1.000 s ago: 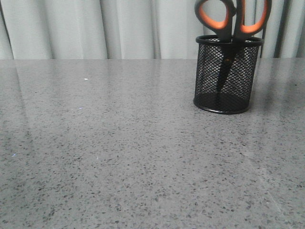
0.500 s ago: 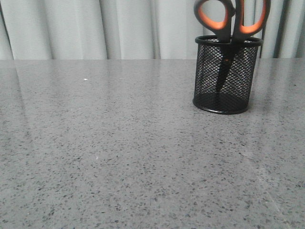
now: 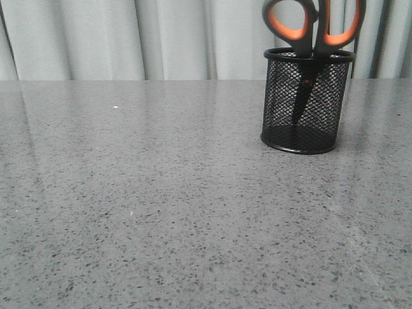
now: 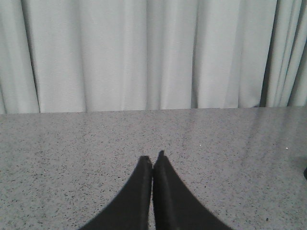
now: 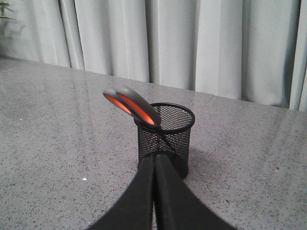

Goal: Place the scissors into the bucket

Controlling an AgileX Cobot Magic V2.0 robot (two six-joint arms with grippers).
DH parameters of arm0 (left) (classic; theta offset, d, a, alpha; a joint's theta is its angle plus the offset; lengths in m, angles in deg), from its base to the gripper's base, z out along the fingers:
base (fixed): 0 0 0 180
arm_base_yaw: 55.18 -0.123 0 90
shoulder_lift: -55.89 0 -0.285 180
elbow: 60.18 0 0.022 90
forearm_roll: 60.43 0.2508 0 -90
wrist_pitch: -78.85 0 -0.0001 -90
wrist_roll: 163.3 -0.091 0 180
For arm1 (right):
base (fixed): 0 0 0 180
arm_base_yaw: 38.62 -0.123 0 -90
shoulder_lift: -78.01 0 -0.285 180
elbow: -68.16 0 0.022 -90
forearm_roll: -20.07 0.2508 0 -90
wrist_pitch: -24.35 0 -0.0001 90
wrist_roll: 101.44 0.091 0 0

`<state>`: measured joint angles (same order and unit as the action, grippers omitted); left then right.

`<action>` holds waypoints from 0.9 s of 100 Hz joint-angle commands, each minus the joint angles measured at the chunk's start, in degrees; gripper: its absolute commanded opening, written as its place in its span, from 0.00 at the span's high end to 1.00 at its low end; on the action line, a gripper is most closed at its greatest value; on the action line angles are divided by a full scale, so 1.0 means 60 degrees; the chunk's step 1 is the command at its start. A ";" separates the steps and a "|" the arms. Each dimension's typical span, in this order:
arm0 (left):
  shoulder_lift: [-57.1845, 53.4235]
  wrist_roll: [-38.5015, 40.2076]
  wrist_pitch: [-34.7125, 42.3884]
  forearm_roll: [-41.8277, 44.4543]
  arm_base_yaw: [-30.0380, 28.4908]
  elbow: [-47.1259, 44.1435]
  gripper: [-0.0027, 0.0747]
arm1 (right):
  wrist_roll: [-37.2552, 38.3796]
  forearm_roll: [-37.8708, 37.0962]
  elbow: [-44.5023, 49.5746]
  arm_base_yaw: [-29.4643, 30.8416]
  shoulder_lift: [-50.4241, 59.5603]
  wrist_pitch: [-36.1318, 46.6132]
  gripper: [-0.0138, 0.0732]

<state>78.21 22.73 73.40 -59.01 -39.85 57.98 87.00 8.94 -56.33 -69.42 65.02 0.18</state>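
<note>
- Nearest in the right wrist view, the right pincer is clenched, its dark fingers pressed together with nothing between them, its tips just in front of the bucket.
- The left pincer is likewise clenched on nothing, over bare grey speckled worktop.
- The bucket — a small black wire-mesh cylinder with solid rim and base ring — stands upright on the worktop toward the right side of the front view.
- The scissors are inside the bucket, blades down and visible through the mesh, handle loops sticking out above the rim and leaning against it.
- The loops are dark grey ovals lined orange inside; the blades are dark.
- No writing or brand mark can be read on either item.
- Farthest back hangs a pale pleated curtain.
</note>
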 commanded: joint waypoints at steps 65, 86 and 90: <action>0.0064 0.0077 0.0828 -0.0114 -0.0030 0.0158 0.99 | 0.0025 -0.0169 -0.0237 0.0017 -0.0095 0.0608 0.92; -0.0457 -0.0866 0.0730 0.0322 -0.0171 -0.0821 0.99 | 0.0025 -0.0169 -0.0237 0.0017 -0.0095 0.0608 0.92; -0.0618 -0.1006 0.0730 0.0322 -0.0310 -0.1121 0.99 | 0.0025 -0.0169 -0.0237 0.0017 -0.0095 0.0608 0.92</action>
<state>75.45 19.46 73.68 -57.77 -40.47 52.47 87.00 8.94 -56.33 -69.42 65.02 -0.19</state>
